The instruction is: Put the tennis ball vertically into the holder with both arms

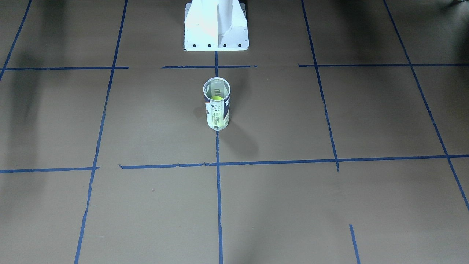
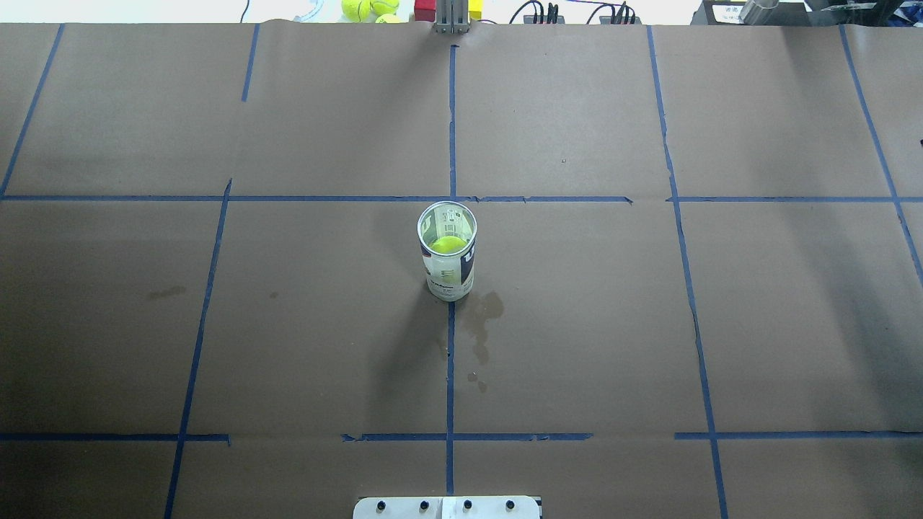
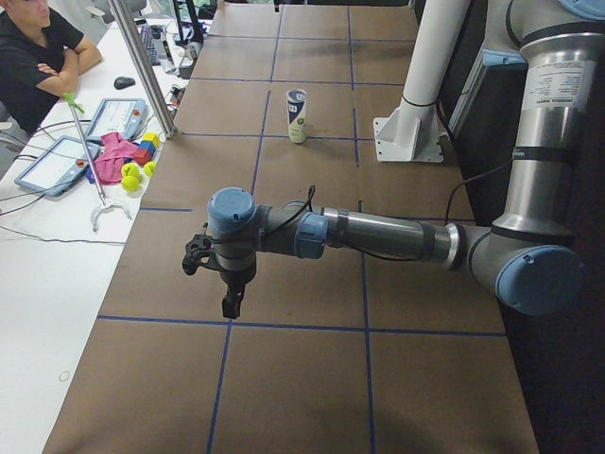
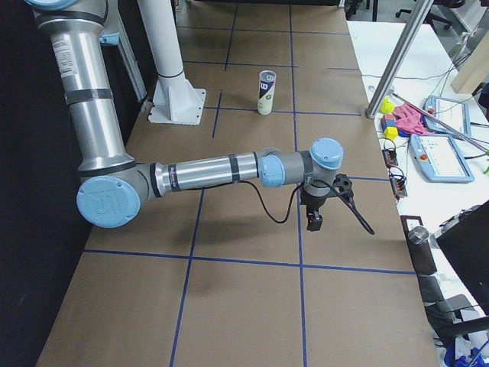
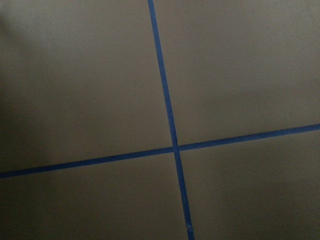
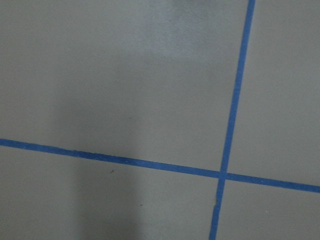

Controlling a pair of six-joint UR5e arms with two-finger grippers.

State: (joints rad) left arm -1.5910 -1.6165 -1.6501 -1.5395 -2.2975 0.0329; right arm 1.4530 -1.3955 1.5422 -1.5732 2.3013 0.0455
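The holder (image 2: 448, 252), a clear can with a white and navy label, stands upright at the table's middle; it also shows in the front view (image 1: 217, 104), the left side view (image 3: 297, 115) and the right side view (image 4: 266, 92). The tennis ball (image 2: 448, 245) sits inside it, seen through the open top, also in the front view (image 1: 217, 98). My left gripper (image 3: 230, 305) hangs over the table far from the can; my right gripper (image 4: 314, 222) does likewise at the other end. Each shows only in a side view, so I cannot tell whether they are open or shut.
The white pedestal base (image 1: 216, 27) stands on the near side of the can. Blue tape lines cross the brown table. Spare tennis balls (image 2: 369, 9) and coloured blocks lie past the far edge. A person (image 3: 33, 57) sits at a side table with tablets. A stain (image 2: 482, 324) marks the paper near the can.
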